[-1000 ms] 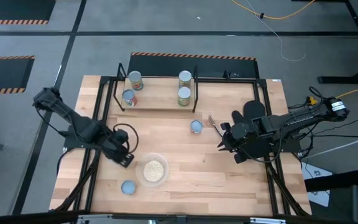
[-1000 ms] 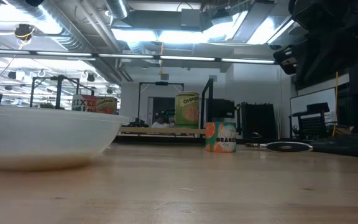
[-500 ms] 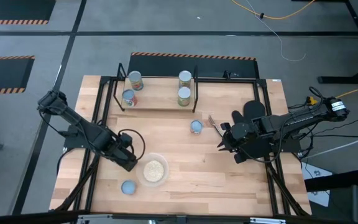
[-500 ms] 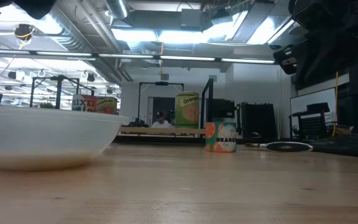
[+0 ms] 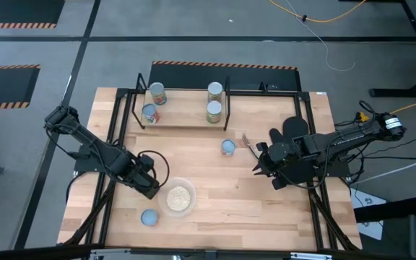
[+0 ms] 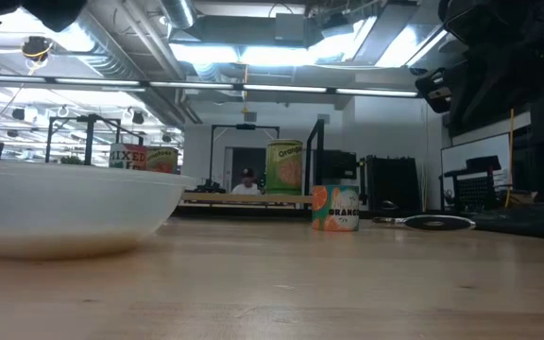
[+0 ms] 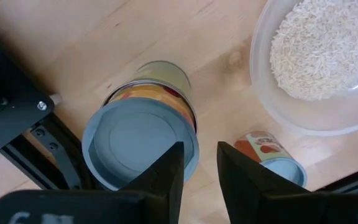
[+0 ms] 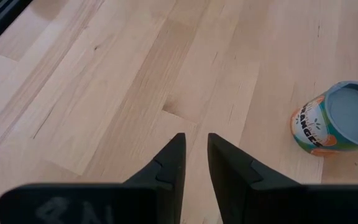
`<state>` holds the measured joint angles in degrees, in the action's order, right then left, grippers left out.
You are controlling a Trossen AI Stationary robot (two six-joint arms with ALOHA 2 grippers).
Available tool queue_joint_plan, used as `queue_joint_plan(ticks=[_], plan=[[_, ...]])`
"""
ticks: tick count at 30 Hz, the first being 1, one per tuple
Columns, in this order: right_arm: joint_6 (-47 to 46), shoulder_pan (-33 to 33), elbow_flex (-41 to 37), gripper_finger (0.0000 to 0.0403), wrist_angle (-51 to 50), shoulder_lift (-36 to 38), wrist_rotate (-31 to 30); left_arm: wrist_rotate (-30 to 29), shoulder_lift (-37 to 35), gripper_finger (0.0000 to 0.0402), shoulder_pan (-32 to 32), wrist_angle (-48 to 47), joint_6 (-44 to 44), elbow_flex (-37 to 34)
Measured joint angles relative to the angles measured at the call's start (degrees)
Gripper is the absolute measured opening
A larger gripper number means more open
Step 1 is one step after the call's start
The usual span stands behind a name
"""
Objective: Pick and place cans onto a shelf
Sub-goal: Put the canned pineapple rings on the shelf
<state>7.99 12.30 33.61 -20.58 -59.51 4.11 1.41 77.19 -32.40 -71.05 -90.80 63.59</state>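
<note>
Wooden table (image 5: 215, 209), I'm hovering left gripper (image 7: 199, 163), fingers near together, gripping nothing, over can (image 7: 142, 146); next: open, descend, grasp.

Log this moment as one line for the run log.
left gripper: nearly shut, empty, above blue-topped can beside rice bowl | right gripper: nearly shut, idle over table | shelf: four cans
</note>
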Motion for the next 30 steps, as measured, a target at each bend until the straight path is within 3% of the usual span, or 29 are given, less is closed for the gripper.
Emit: queue_joint_plan(ticks=[30], plan=[[0.0,-0.01,0.0,0.0072,0.0,0.0,0.01,-2.88,0.07,0.0089,0.02,-0.07,-0.02,-0.06]])
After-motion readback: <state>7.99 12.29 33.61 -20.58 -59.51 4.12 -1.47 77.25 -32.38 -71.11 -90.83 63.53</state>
